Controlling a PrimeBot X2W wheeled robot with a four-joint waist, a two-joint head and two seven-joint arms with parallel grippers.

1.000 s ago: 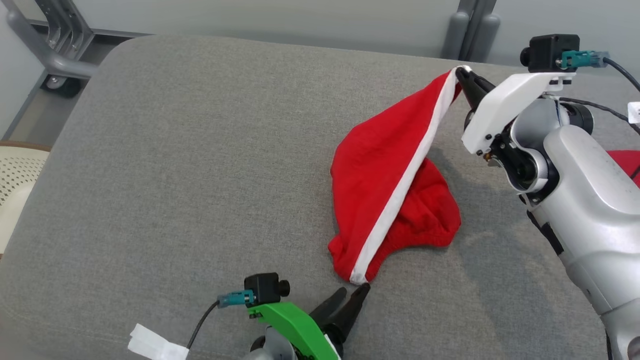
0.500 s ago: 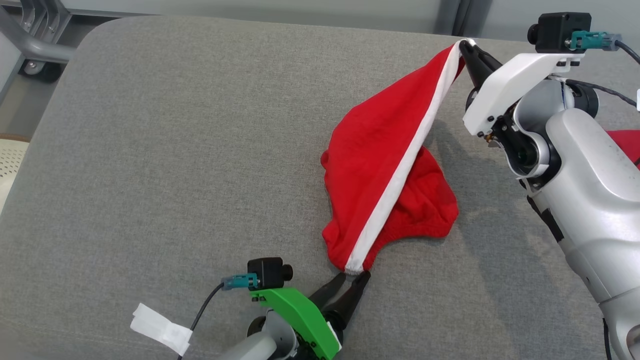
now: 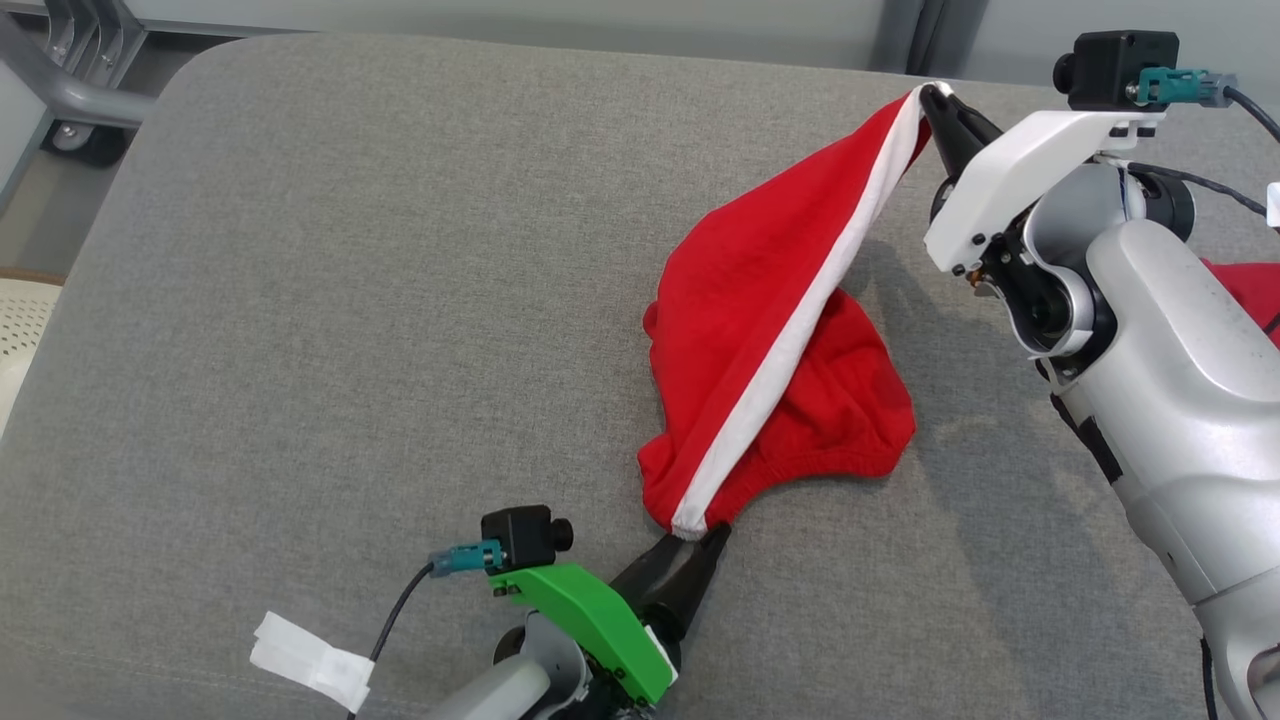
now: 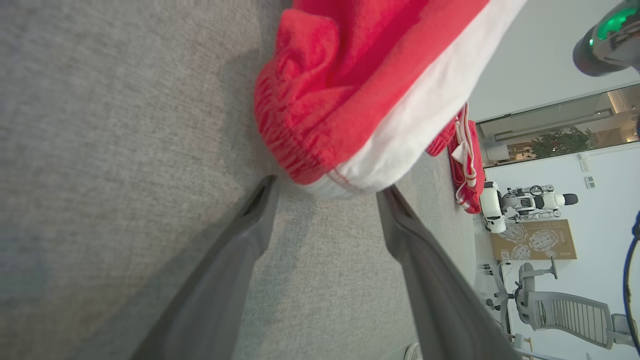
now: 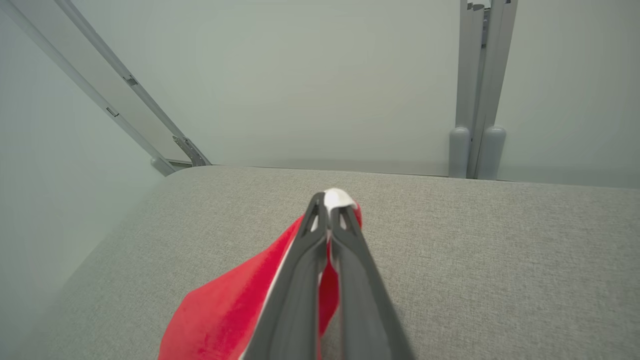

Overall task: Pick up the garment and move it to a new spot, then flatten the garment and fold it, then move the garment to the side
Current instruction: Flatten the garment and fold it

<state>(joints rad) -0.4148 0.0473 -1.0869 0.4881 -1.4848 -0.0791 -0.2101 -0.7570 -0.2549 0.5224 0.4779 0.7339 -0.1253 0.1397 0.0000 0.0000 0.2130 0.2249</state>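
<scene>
The garment [image 3: 760,330] is red with a white stripe and lies stretched across the grey cushion [image 3: 350,300]. One end is lifted at the upper right, where my right gripper [image 3: 935,100] is shut on it; in the right wrist view the closed fingertips [image 5: 330,205] pinch the white edge of the garment [image 5: 225,315]. The garment's lower end [image 4: 350,100] rests on the cushion. My left gripper [image 3: 690,540] stands open right at that end, its two fingers on either side of the white hem in the left wrist view [image 4: 327,192], not closed on it.
A second red cloth [image 3: 1245,290] lies behind the right arm near the cushion's right side. A grey metal frame with a wheel [image 3: 70,110] stands off the cushion's far left corner. A pale perforated object [image 3: 20,330] sits at the left edge.
The camera has shifted a little. My left gripper has moved up to the garment's lower end, its open tips now at the hem. The right gripper keeps its hold.
</scene>
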